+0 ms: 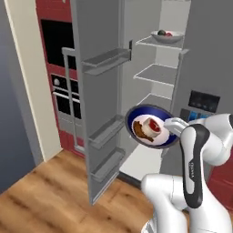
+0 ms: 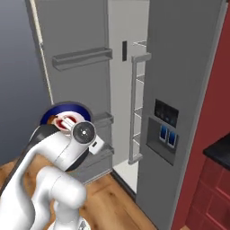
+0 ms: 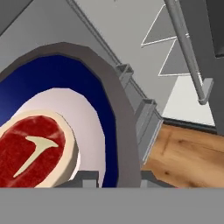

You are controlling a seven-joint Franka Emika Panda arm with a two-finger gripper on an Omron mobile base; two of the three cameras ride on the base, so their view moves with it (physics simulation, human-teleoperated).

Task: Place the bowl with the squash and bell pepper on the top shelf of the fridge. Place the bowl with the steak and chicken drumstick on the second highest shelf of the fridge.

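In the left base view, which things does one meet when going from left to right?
Red oven cabinet → open fridge door → blue-rimmed bowl of meat → control panel on the shut fridge door.

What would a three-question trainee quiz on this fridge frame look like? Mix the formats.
1. True or false: the wide white bowl with a dark green squash and a red bell pepper already sits on the thin pale grey top shelf.
2. What is the two-finger gripper holding? A) a glass jar B) the blue-rimmed bowl of meat C) nothing
3. Fill in: the flat red steak lies ___ the held bowl.

Key: 1 true; 2 B; 3 in
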